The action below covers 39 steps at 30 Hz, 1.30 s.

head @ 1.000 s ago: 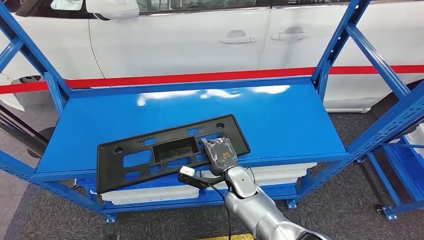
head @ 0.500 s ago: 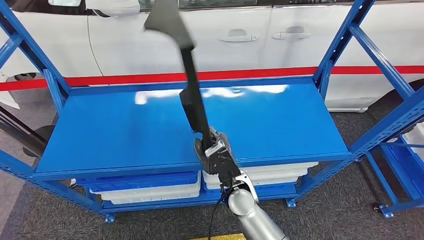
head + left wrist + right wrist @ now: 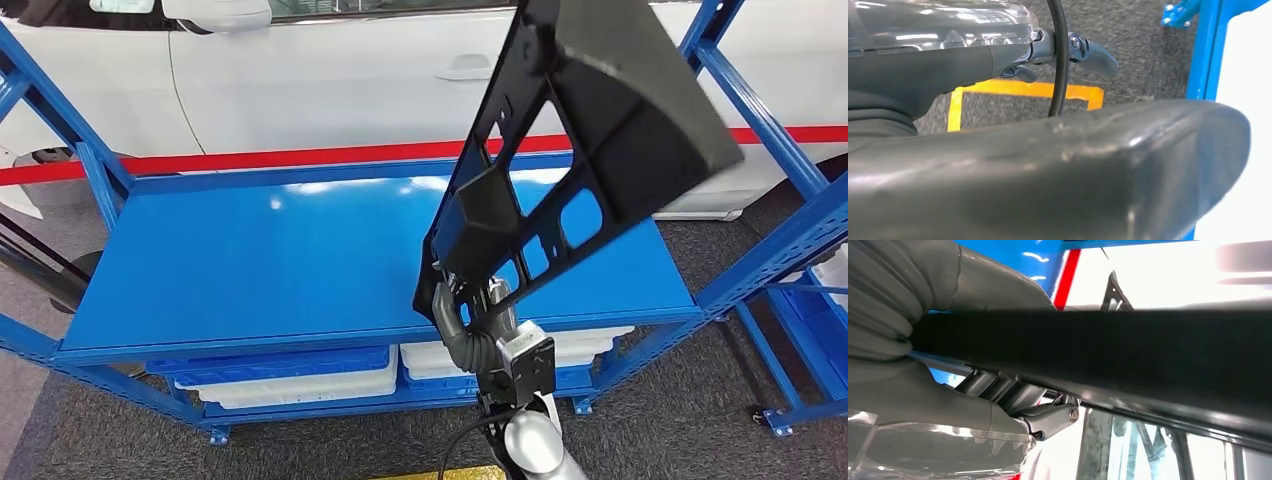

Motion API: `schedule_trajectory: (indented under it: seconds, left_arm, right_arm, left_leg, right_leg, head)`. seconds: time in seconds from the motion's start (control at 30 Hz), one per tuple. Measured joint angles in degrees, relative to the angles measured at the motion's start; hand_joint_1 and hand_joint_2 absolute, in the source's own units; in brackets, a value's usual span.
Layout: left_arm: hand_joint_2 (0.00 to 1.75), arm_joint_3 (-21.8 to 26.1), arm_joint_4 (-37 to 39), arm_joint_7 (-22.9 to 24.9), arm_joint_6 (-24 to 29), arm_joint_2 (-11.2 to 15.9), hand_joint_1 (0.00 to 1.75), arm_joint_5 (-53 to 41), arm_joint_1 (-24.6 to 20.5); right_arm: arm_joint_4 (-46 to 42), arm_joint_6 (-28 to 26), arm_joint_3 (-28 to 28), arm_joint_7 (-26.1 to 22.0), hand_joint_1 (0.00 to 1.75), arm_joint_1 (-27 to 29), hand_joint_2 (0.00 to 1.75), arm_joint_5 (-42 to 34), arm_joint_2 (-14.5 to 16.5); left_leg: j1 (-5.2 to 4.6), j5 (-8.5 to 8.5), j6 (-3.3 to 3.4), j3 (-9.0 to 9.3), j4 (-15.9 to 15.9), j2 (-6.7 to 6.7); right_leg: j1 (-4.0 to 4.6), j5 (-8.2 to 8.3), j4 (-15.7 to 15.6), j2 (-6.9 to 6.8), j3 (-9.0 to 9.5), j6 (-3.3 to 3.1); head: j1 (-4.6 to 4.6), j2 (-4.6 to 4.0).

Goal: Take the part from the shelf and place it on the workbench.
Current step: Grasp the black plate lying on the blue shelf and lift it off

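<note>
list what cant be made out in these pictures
- Black part: its top end is cut off by the head view's upper edge.
- Right hand: fingers hidden behind the part it holds in the head view.
- Left hand: the left wrist view does not settle whether it is open or shut.

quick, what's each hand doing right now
Right hand: grips the lower end of the black part, lifted clear of the shelf.
Left hand: cannot be told.

head view high, wrist views close, perhaps turned
</note>
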Motion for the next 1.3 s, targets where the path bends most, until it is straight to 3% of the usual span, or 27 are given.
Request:
schedule_trajectory:
  seconds: [0.07,0.13,0.17,0.2,0.23,0.3,0.37,0.5,0.57,0.63,0.67,0.7,0.73,0.8,0.87,0.9,0.97,1.0,1.03,1.07,1.13,1.17,1.2,1.23,1.3]
  left_arm:
    - [0.00,0.7,-0.1,0.1,0.1,-0.2,0.00,0.3,0.1]
    - [0.00,1.2,-0.2,0.1,0.1,-0.4,0.00,0.4,0.1]
    - [0.00,1.4,-0.2,0.1,0.2,-0.5,0.00,0.5,0.1]
    - [0.00,1.7,-0.3,0.1,0.4,-0.6,0.00,0.6,0.2]
    - [0.00,1.9,-0.4,0.1,0.6,-0.6,0.00,0.7,0.3]
    - [0.00,2.3,-0.6,0.2,1.0,-0.8,0.00,0.7,0.3]
    - [0.00,2.6,-0.9,0.3,1.2,-1.0,0.00,0.8,0.2]
    - [0.00,3.2,-1.3,0.6,1.5,-1.8,0.00,0.9,0.2]
    - [0.00,3.6,-1.5,0.7,1.7,-2.2,0.00,0.9,0.1]
    - [0.00,3.8,-1.6,0.8,1.9,-2.4,0.00,0.9,0.1]
    - [0.00,3.9,-1.7,0.8,2.0,-2.5,0.00,0.9,0.1]
    - [0.00,3.9,-1.7,0.9,2.0,-2.7,0.00,0.9,0.1]
    - [0.00,4.0,-1.8,0.9,2.1,-2.8,0.00,0.9,0.1]
    - [0.00,4.0,-1.8,0.9,2.1,-3.1,0.00,0.9,0.1]
    - [0.00,4.0,-2.0,0.9,2.1,-3.4,0.00,0.9,0.0]
    - [0.00,4.0,-2.1,0.9,2.1,-3.5,0.00,0.9,0.0]
    - [0.00,4.0,-2.2,1.1,2.1,-3.7,0.00,0.8,0.1]
    - [0.00,4.1,-2.3,1.2,2.1,-3.7,0.00,0.8,0.1]
    - [0.00,4.2,-2.3,1.3,2.1,-3.7,0.00,0.7,0.2]
    - [0.00,4.2,-2.4,1.3,2.1,-3.8,0.00,0.7,0.3]
    - [0.00,4.3,-2.5,1.5,2.1,-3.8,0.00,0.7,0.3]
    - [0.00,4.3,-2.6,1.5,2.1,-3.8,0.00,0.7,0.3]
    - [0.00,4.3,-2.7,1.6,2.1,-3.8,0.00,0.7,0.3]
    - [0.00,4.4,-2.8,1.7,2.1,-3.8,0.00,0.7,0.3]
    - [0.00,4.4,-3.0,1.8,2.1,-3.8,0.00,0.7,0.2]
  right_arm:
    - [-0.5,1.5,-0.1,-1.5,1.75,1.9,1.75,0.6,-0.4]
    - [-1.1,2.9,-0.2,-2.9,1.75,4.1,1.75,1.0,-0.7]
    - [-1.4,3.4,-0.3,-3.5,1.75,5.4,1.75,1.1,-0.8]
    - [-1.7,3.8,-0.5,-4.1,1.75,6.6,1.75,1.3,-1.0]
    - [-2.1,4.2,-0.6,-4.6,1.75,7.8,1.75,1.4,-1.1]
    - [-3.0,4.5,-0.9,-5.6,1.75,9.7,1.75,1.7,-1.2]
    - [-4.1,4.8,-1.3,-6.4,1.75,11.5,1.75,2.2,-1.3]
    - [-6.1,5.2,-2.0,-7.6,1.75,14.7,1.75,3.3,-1.3]
    - [-6.9,5.1,-2.4,-7.9,1.75,15.7,1.75,3.9,-1.3]
    - [-7.4,5.1,-2.6,-8.0,1.75,16.4,1.75,4.2,-1.3]
    - [-7.6,5.1,-2.7,-8.0,1.75,16.7,1.75,4.4,-1.4]
    - [-7.7,5.1,-2.8,-8.0,1.75,17.0,1.75,4.6,-1.4]
    - [-7.8,5.1,-2.9,-8.0,1.75,17.3,1.75,4.8,-1.4]
    - [-8.0,5.2,-2.9,-7.9,1.75,17.4,1.75,5.0,-1.4]
    - [-8.3,5.4,-2.9,-7.8,1.75,17.4,1.75,5.2,-1.4]
    - [-8.5,5.5,-3.0,-7.8,1.75,17.4,1.75,5.3,-1.4]
    - [-8.6,5.5,-3.0,-7.7,1.75,17.4,1.75,5.5,-1.4]
    - [-8.7,5.6,-3.1,-7.6,1.75,17.4,1.75,5.6,-1.3]
    - [-8.7,5.6,-3.1,-7.6,1.75,17.4,1.75,5.7,-1.2]
    - [-8.7,5.6,-3.1,-7.6,1.75,17.4,1.75,5.7,-1.1]
    - [-8.8,5.6,-3.1,-7.5,1.75,17.5,1.75,5.8,-1.0]
    - [-8.8,5.6,-3.2,-7.5,1.75,17.5,1.75,5.8,-0.9]
    - [-8.8,5.6,-3.2,-7.4,1.75,17.5,1.75,5.8,-0.9]
    - [-8.8,5.6,-3.2,-7.4,1.75,17.5,1.75,5.9,-0.9]
    - [-8.8,5.6,-3.3,-7.4,1.75,17.5,1.75,5.9,-0.9]
  left_leg:
    - [0.09,-3.23,-0.36,-1.65,4.4,0.09]
    - [0.09,-7.24,-0.55,-4.99,12.3,0.11]
    - [0.09,-8.18,-0.60,-6.20,15.2,0.12]
    - [0.08,-8.00,-0.55,-6.46,16.0,0.12]
    - [0.07,-6.71,-0.41,-5.53,14.4,0.12]
    - [0.01,-3.21,0.11,-1.43,6.5,0.12]
    - [-0.28,-1.30,0.61,1.21,1.0,0.09]
    - [-0.40,0.18,1.84,1.02,-0.2,0.18]
    - [-0.07,1.39,2.69,0.25,-0.7,0.44]
    - [-0.10,2.38,3.01,-1.04,-0.7,0.57]
    - [-0.11,2.86,2.94,-1.76,-0.6,0.61]
    - [-0.11,3.35,2.85,-2.49,-0.5,0.64]
    - [-0.10,3.80,2.73,-3.20,-0.4,0.66]
    - [-0.06,4.63,2.34,-4.46,0.0,0.64]
    - [-0.16,5.41,1.70,-5.12,0.2,0.53]
    - [-0.20,5.82,1.32,-5.20,0.2,0.48]
    - [-0.20,6.79,0.50,-5.21,-0.2,0.39]
    - [-0.12,6.66,0.17,-5.53,-0.1,0.35]
    - [-0.06,5.50,-0.08,-6.04,0.6,0.32]
    - [-0.01,3.23,-0.26,-6.83,2.5,0.30]
    - [0.08,-3.01,-0.50,-8.67,9.4,0.33]
    - [0.09,-5.12,-0.62,-9.25,13.1,0.34]
    - [0.09,-5.86,-0.68,-9.22,15.9,0.34]
    - [0.09,-5.30,-0.64,-8.33,16.9,0.34]
    - [0.04,-2.50,-0.25,-3.54,12.8,0.34]
  right_leg:
    - [-0.18,0.25,-0.3,-0.19,0.26,-0.68]
    - [0.05,0.22,-0.2,-0.34,0.13,-0.90]
    - [0.17,0.22,-0.1,-0.40,0.02,-0.93]
    - [0.28,0.21,0.0,-0.41,-0.11,-0.96]
    - [0.36,0.21,0.2,-0.38,-0.24,-0.96]
    - [0.48,0.17,0.7,-0.28,-0.50,-0.91]
    - [0.61,0.23,1.1,-0.22,-0.74,-0.60]
    - [0.45,0.23,1.3,-0.15,-1.16,0.83]
    - [0.29,-3.32,4.5,-0.07,-2.47,1.41]
    - [0.00,-8.48,11.3,-0.07,-4.63,1.89]
    - [-0.13,-10.01,14.3,-0.08,-5.30,2.11]
    - [-0.26,-10.36,15.8,-0.09,-5.20,2.28]
    - [-0.37,-9.56,15.2,-0.10,-4.05,2.38]
    - [-0.56,-6.75,8.5,-0.10,1.23,2.33]
    - [-0.37,-5.62,1.5,0.02,6.09,1.92]
    - [-0.20,-5.67,-0.3,0.11,7.18,1.62]
    - [0.01,-5.08,-0.7,0.23,6.80,0.83]
    - [-0.05,-4.57,-0.9,0.13,6.36,0.36]
    - [-0.15,-3.85,-1.1,0.03,5.72,-0.19]
    - [-0.25,-3.05,-1.2,-0.09,4.95,-0.65]
    - [-0.15,-1.65,-1.2,-0.25,3.22,-1.19]
    - [-0.02,-1.01,-1.1,-0.33,2.31,-1.24]
    - [0.10,-0.41,-0.9,-0.41,1.35,-1.25]
    - [0.21,0.14,-0.6,-0.47,0.37,-1.22]
    - [0.36,1.09,0.1,-0.52,-1.42,-1.01]
  head:
    - [-0.03,0.00]
    - [-0.03,0.00]
    - [-0.03,0.00]
    - [-0.03,0.00]
    - [-0.03,0.00]
    - [-0.03,0.00]
    - [-0.03,0.00]
    - [0.00,0.00]
    - [0.03,0.00]
    - [0.04,0.00]
    - [0.04,0.00]
    - [0.03,0.00]
    - [0.03,0.00]
    - [0.03,0.00]
    - [-0.01,0.00]
    - [0.02,0.00]
    - [0.11,0.00]
    - [0.16,0.00]
    - [0.15,0.00]
    - [0.14,0.00]
    - [0.12,0.00]
    - [0.13,0.00]
    - [0.13,0.00]
    - [0.12,0.00]
    - [0.11,0.00]
